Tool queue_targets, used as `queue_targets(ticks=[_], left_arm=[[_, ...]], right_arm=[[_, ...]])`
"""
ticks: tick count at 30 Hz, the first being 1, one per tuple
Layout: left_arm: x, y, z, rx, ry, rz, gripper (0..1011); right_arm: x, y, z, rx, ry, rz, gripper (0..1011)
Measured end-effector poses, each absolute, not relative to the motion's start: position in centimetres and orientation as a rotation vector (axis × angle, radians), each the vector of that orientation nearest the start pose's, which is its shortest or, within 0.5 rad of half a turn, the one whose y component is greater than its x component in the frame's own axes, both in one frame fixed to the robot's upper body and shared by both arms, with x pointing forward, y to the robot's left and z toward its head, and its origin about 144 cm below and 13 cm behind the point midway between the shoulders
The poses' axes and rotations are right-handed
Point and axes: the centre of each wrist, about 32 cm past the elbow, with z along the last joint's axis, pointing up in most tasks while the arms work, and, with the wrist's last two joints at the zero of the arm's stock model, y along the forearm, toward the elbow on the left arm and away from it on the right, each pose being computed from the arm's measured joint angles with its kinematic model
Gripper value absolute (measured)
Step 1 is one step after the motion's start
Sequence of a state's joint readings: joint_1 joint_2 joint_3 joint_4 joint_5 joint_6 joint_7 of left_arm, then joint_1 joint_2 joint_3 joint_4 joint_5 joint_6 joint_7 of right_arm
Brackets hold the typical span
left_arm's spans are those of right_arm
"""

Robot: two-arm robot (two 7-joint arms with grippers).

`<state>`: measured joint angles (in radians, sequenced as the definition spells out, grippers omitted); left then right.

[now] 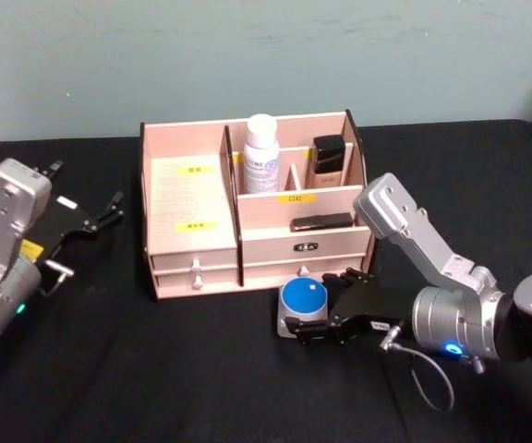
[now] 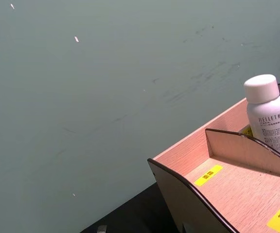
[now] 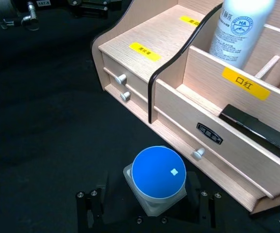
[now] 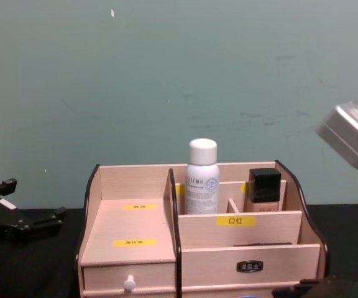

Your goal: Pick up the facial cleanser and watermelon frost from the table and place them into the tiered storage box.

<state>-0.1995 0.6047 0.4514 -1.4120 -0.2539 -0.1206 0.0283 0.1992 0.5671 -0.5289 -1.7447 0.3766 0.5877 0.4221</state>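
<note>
Table [image 1: 201,369]: storage box [image 1: 197,261] holds white bottle [image 1: 260,152].

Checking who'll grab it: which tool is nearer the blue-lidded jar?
Right. The right tool straddles the blue-lidded jar before the tiered storage box; the left tool sits beyond the box's left side.

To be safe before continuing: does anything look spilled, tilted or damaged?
Nothing stands out. The white bottle stands upright in the tiered storage box, the blue-lidded jar sits upright on the table inside the open right gripper, and the left gripper hangs open at the left.
</note>
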Motion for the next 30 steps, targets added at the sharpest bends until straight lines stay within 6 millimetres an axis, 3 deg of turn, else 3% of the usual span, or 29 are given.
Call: queue_targets(ticks=[30], left_arm=[[48.86, 30.97, 113.98, 0.305, -0.285, 1.248, 1010]], right_arm=[[47.04, -21.87, 119.79, -0.581, 0.202, -0.664, 1002]])
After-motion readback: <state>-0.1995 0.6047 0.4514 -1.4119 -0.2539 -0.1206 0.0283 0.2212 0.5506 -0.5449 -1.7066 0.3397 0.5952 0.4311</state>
